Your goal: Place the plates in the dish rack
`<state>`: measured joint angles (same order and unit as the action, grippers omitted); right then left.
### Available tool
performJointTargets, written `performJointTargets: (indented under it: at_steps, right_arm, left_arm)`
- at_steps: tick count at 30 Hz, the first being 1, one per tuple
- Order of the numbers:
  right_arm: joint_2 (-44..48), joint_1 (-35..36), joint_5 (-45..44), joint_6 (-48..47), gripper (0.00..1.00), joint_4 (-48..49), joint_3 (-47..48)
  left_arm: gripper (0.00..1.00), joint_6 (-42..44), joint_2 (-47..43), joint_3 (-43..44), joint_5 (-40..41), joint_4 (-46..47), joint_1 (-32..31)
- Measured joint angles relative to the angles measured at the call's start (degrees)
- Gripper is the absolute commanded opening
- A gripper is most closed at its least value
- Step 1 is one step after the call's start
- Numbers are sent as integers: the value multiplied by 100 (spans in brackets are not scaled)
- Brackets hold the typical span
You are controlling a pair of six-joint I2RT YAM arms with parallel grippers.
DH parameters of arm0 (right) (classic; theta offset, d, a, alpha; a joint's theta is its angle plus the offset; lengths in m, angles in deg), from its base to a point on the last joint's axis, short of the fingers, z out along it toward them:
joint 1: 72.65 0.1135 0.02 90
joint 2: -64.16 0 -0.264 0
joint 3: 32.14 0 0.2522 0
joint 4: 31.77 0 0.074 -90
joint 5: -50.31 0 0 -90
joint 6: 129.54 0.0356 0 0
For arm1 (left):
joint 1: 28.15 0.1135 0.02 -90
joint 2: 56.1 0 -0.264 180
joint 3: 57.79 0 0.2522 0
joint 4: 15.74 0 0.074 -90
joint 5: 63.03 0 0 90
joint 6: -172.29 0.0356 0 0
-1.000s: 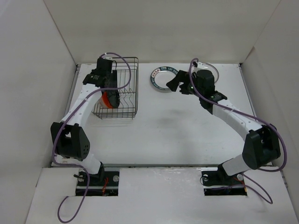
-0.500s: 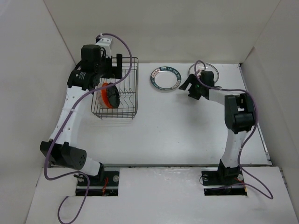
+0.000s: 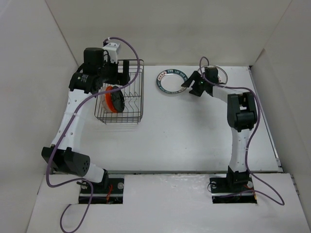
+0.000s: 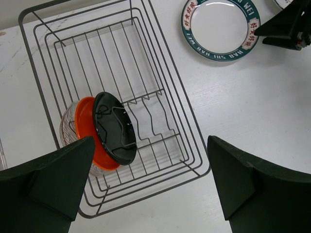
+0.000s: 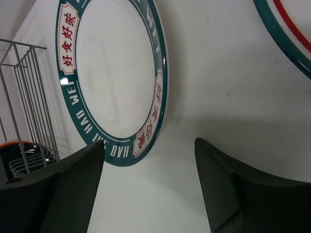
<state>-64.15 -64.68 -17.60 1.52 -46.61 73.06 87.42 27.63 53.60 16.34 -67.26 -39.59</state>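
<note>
From above, the left gripper point(image 3: 124, 73) hangs over the dish rack point(image 3: 141, 97), which holds the orange plate point(image 3: 111, 102) and black plate point(image 3: 120, 103) on edge, and the right gripper point(image 3: 189, 88) sits just beside the flat green-rimmed plate point(image 3: 171, 81); each wrist view shows its own jaws spread wide and empty.

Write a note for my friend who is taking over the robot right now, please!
Left gripper: jaws open, empty, over the dish rack.
Right gripper: jaws open, empty, low beside the green-rimmed plate.
Done: the clear plate, orange plate and black plate stand on edge together at one end of the rack.
Left: the green-rimmed plate and the second white plate near it lie flat on the table. Both need loading.
</note>
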Motion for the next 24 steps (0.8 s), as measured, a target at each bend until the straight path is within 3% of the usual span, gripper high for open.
performJointTargets:
  at_steps: [4, 5, 7, 14, 18, 22, 24]
  right_arm:
    - [-92, 0, 28, 127, 71, -116, 151]
    - [-129, 0, 33, 153, 63, -146, 184]
    - [-190, 0, 26, 212, 57, -203, 238]
    - [-343, 0, 4, 452, 56, -470, 501]
    - [-409, 11, -46, 579, 49, -511, 573]
    - [-463, 33, -101, 732, 40, -542, 625]
    - [-490, 52, -151, 798, 28, -586, 664]
  left_arm:
    - [100, 15, 0, 2, -103, -7, 59]
    - [100, 20, 2, 2, -120, -9, 76]
    - [100, 24, 2, 2, -140, -28, 107]
    - [100, 37, 2, 2, -199, -37, 120]
    - [100, 57, 2, 2, -229, -42, 120]
    - [100, 66, 0, -11, -251, -39, 120]
    - [100, 87, 0, -24, -267, -42, 120]
